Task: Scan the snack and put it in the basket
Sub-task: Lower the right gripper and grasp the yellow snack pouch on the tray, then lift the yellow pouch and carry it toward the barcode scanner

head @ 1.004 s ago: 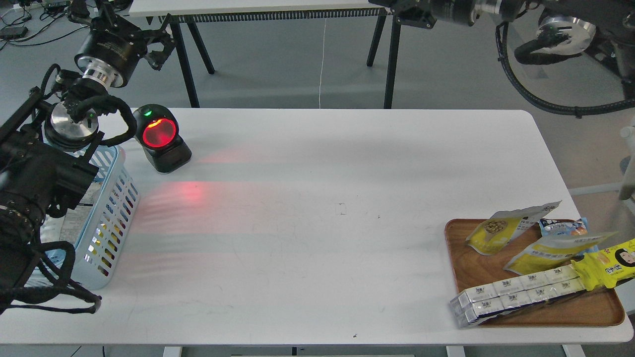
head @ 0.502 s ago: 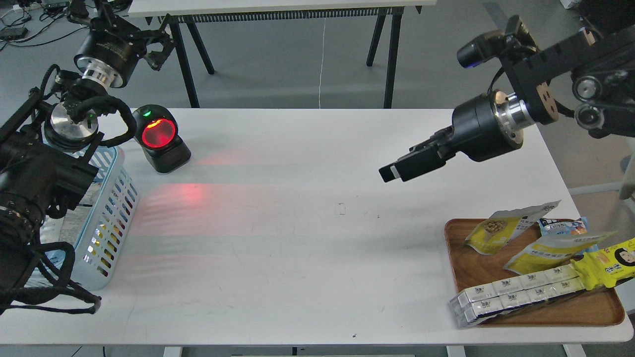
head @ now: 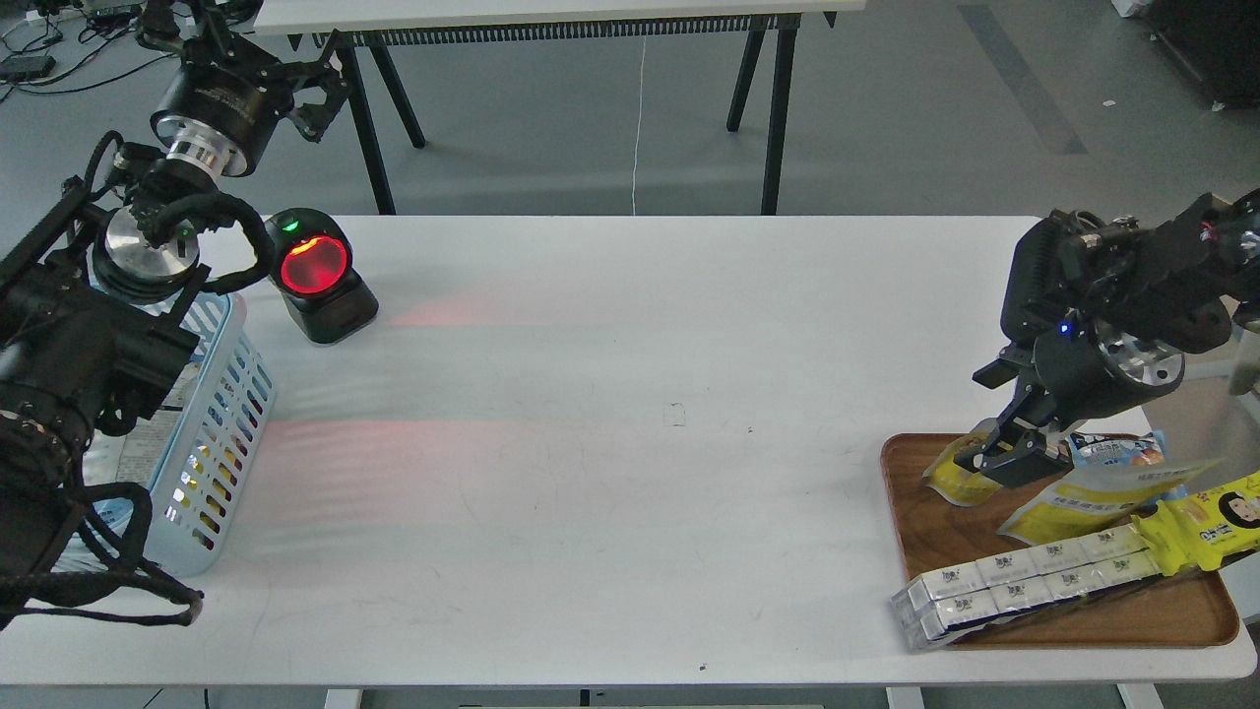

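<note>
Right gripper (head: 1014,455) covers most of the snack (head: 953,481) on the wooden tray (head: 920,532).
Only the pouch's yellow lower corner shows, at the tray's far left; whether the fingers pinch it cannot be told. The left gripper (head: 315,94), far beyond the basket (head: 221,433), is open and empty.

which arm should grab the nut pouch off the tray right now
The right. Its tool is already down on the snack at the tray's far left corner. The left tool is raised beyond the table's opposite end, behind the basket.
</note>
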`<state>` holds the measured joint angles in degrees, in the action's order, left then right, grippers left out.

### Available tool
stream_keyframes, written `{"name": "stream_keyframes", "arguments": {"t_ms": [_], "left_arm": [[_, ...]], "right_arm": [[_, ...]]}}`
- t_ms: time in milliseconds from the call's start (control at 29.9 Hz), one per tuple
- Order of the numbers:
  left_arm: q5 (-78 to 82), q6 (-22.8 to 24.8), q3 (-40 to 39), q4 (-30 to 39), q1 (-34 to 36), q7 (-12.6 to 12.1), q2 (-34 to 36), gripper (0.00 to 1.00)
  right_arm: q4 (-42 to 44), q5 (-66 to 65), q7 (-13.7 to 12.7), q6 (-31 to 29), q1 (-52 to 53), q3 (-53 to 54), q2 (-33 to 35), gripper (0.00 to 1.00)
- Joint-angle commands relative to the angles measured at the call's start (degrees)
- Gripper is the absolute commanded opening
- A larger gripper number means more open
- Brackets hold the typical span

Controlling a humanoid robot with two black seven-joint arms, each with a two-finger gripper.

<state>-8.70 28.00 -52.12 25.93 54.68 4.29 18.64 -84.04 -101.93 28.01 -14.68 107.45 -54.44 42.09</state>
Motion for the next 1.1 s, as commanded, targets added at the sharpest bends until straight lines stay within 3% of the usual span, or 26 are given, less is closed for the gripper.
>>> {"name": "stream_keyframes", "arguments": {"t_ms": [0, 268, 469, 636, 736, 1071], "left_arm": [[-0.01, 0.00, 0.00, 0.00, -0.01, 0.02, 0.00, 1.00], [0.08, 0.00, -0.09, -0.09, -0.02, -0.07, 0.17, 1.00], [0.08, 0.00, 0.00, -0.09, -0.01, -0.07, 0.08, 1.00], [0.08, 0.00, 0.00, -0.17, 0.07, -0.07, 0.17, 1.00], [0.08, 0.00, 0.00, -0.09, 0.07, -0.16, 0.17, 1.00], [0.08, 0.00, 0.00, -0.17, 0.16, -0.25, 0.26, 1.00]], "right_arm": [[3.97, -1.52, -0.01, 1.85, -2.59, 0.12, -0.43, 0.77], [5.99, -2.22, -0.01, 2.02, -5.49, 0.12, -0.08, 0.61], [6.61, -1.96, -0.01, 2.02, -5.85, 0.30, -0.52, 0.25], [6.70, -1.87, -0.01, 2.02, -5.93, 0.30, -0.52, 0.15], [6.70, -1.69, -0.01, 2.02, -5.93, 0.30, -0.61, 0.02], [6.35, -1.43, -0.01, 2.11, -4.44, 1.08, -0.26, 0.00]]}}
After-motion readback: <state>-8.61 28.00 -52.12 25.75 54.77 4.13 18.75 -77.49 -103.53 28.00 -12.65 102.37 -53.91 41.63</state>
